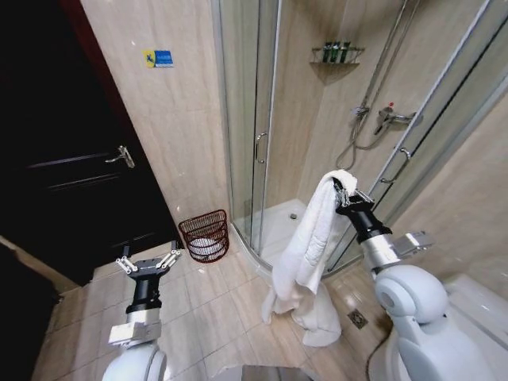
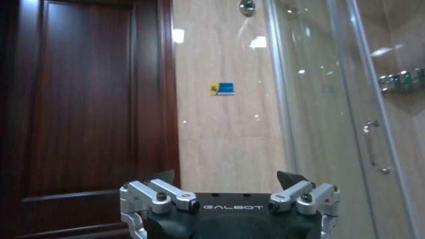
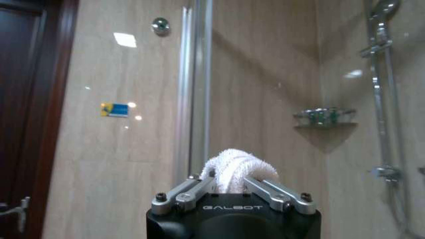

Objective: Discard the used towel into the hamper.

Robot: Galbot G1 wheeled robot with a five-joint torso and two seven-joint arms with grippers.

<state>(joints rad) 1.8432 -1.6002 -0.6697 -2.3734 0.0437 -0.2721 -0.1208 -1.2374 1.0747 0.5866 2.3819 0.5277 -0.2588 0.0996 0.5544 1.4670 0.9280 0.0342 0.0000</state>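
Hamper (image 1: 205,235): stands on the tiled floor (image 1: 206,309) against the wall, just beside the shower enclosure (image 1: 254,127), at about 11 o'clock from the robot; something white lies inside near its base.
Towel (image 1: 305,254): white, hanging long from the right gripper (image 1: 343,190), lower end reaching the floor, well apart from the hamper at its 4 o'clock.
Right jaws: clenched on the towel's bunched top.
Left gripper (image 1: 148,260): jaws released, held low near the hamper.
Shower shelf (image 1: 336,55): holds small dark bottles.
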